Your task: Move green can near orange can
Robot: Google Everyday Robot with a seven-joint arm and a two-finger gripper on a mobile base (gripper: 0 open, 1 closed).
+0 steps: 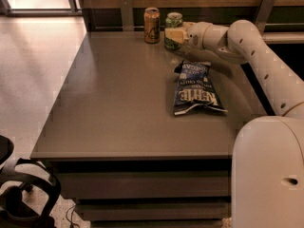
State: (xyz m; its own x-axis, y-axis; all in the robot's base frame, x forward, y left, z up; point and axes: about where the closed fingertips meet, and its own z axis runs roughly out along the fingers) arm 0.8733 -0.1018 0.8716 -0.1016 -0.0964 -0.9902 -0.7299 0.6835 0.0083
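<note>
The green can (173,22) stands upright at the far edge of the table, just right of the orange can (152,25), a small gap between them. My gripper (174,35) reaches in from the right and is at the green can, its pale fingers (175,34) covering the can's lower half. The orange can stands upright and free.
A blue crinkled chip bag (195,88) lies flat on the grey table (118,108), right of centre and below my arm. A wooden wall with metal brackets (126,13) runs behind the table. A black chair base (19,198) sits on the floor at the lower left.
</note>
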